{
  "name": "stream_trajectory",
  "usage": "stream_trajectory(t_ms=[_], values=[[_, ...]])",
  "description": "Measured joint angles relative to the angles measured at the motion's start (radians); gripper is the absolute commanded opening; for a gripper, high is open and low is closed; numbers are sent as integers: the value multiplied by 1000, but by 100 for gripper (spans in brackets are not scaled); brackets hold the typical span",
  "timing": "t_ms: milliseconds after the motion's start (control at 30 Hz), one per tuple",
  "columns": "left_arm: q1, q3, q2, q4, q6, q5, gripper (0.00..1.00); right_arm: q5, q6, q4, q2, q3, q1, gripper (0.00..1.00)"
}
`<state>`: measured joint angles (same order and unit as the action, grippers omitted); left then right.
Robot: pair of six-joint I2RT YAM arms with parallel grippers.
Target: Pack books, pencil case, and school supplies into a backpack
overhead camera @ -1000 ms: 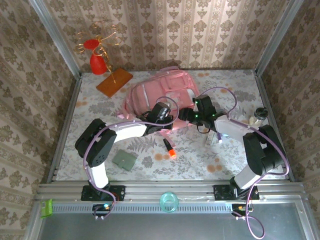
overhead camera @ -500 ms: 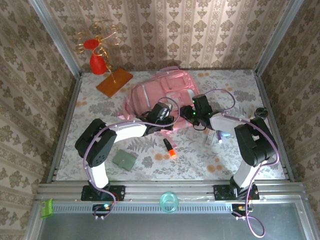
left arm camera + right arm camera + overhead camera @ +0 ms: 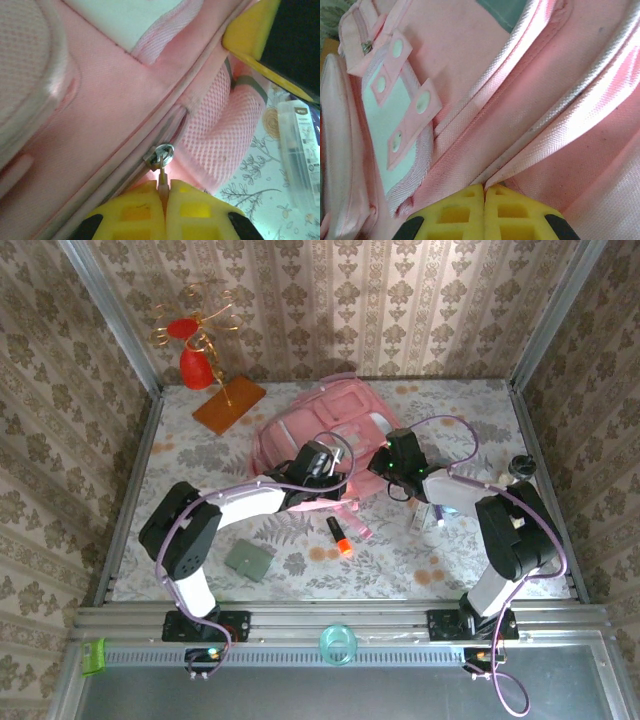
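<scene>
While tight on backpack (image 3: 318,422) zip pull (image 3: 163,170), left claw (image 3: 164,187); right claw (image 3: 484,191) likewise on seam (image 3: 520,156)

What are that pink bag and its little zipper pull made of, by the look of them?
The backpack looks like woven synthetic cloth, slightly shiny: fine weave and sheen show along its seams. Its mesh panel is open netting. The zipper pull seems metal: silvery and glinting.

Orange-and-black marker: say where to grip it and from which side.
Take the marker at mid-barrel, where orange meets black, probably coming straight down from above with the fingers across its width. It is slim and lies flat on the table.
</scene>
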<state>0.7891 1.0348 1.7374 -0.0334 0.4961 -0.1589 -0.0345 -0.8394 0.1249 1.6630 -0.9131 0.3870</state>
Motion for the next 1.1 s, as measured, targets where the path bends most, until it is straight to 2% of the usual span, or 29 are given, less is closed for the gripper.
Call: stream_trajectory(t_ms=[233, 367, 533, 700, 867, 1000, 1100], values=[[-34, -73, -81, 43, -23, -39, 0, -61, 45, 3, -6, 9, -11, 0], [-76, -129, -153, 73, -57, -70, 0, -59, 75, 3, -5, 4, -37, 0], [-130, -174, -238, 107, -102, -109, 0, -20, 153, -64, 46, -94, -79, 1], [-140, -177, -245, 95, -108, -168, 0, 42, 257, -180, 96, -216, -113, 31], [-116, -176, -222, 85, -100, -179, 0, 97, 306, -281, 47, -230, -113, 53], [-80, -154, -193, 82, -96, -179, 0, 179, 262, -304, -67, -139, -87, 64], [-54, -136, -178, 72, -92, -179, 0, 230, 203, -294, -128, -54, -57, 67]])
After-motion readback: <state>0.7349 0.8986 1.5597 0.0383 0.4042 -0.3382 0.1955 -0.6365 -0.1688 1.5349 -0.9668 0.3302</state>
